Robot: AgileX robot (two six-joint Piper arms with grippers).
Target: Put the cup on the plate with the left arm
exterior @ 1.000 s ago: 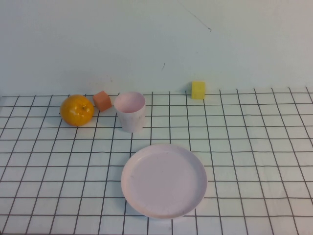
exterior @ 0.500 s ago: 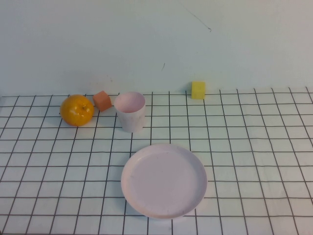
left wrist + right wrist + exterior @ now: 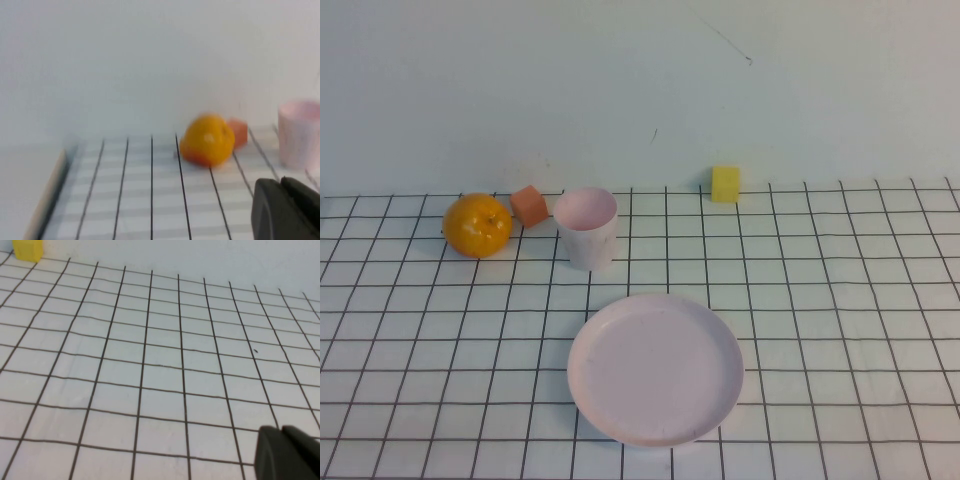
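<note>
The pale pink cup (image 3: 587,227) stands upright on the gridded table, just behind the round pink plate (image 3: 655,368), apart from it. Neither arm shows in the high view. In the left wrist view my left gripper (image 3: 281,186) is shut with nothing in it, well above the table; the cup (image 3: 299,133) stands ahead of it at the frame's edge. My right gripper (image 3: 281,431) is shut too, over bare grid squares, holding nothing.
An orange fruit (image 3: 477,225) and a small orange-red block (image 3: 529,205) sit just left of the cup. A yellow block (image 3: 725,184) stands at the back right by the wall. The table's left edge (image 3: 50,192) shows in the left wrist view.
</note>
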